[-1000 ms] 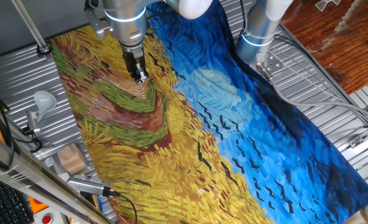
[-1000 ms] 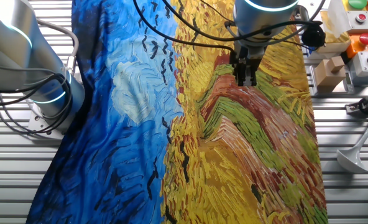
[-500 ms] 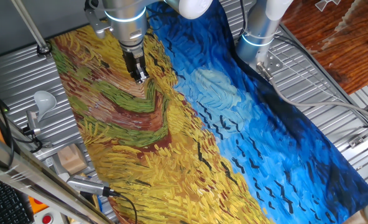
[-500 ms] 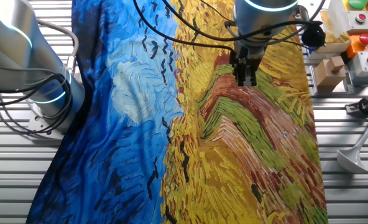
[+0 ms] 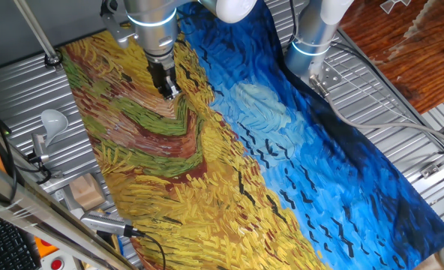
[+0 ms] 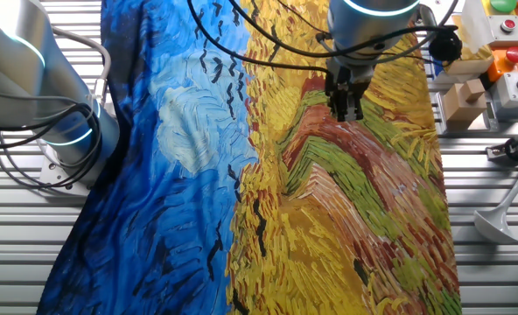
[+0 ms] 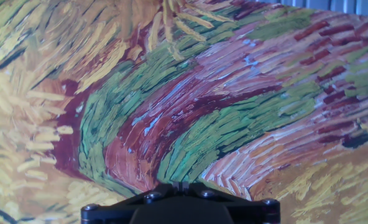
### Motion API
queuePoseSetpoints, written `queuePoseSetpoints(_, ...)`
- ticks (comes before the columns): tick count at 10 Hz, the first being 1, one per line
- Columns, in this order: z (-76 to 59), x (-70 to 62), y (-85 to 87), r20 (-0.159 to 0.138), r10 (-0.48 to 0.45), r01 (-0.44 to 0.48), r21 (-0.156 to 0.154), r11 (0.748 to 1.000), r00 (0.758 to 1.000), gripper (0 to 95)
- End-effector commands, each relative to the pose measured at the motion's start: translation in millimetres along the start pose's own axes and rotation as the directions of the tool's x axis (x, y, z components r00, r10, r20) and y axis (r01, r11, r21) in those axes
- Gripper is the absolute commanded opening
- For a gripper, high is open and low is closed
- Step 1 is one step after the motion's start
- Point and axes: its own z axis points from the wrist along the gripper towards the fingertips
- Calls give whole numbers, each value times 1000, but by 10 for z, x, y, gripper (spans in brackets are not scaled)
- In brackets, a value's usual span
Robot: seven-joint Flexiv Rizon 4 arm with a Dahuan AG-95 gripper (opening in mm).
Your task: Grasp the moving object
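My gripper [image 5: 171, 93] hangs over the yellow, green and brown part of the printed cloth [image 5: 207, 187], with its tips well above the fabric. It also shows in the other fixed view [image 6: 346, 114]. Its two fingers stand pressed together, so it is shut. In the hand view the fingertips [image 7: 179, 185] meet at the bottom edge, with only painted strokes ahead of them. The small yellow spiky toy shows in no view. It is not between the fingers.
The arm's base [image 5: 312, 37] stands at the cloth's blue side. A white scoop [image 5: 51, 120], a wooden block [image 5: 87, 191] and a button box [image 6: 504, 35] lie off the cloth's yellow side on the ribbed metal table [image 5: 402, 112].
The wrist has shifted very slightly. The fingers stay together over the same patch of cloth.
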Motion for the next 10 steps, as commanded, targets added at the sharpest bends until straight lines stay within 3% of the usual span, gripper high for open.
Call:
queuePoseSetpoints(1,54,7,-25,5,-46,46,2,999,999,0)
queuePoseSetpoints(4,208,9,-121,11,-85,85,1,996,996,0)
queuePoseSetpoints(10,484,-132,-488,25,-175,175,-3,984,984,0)
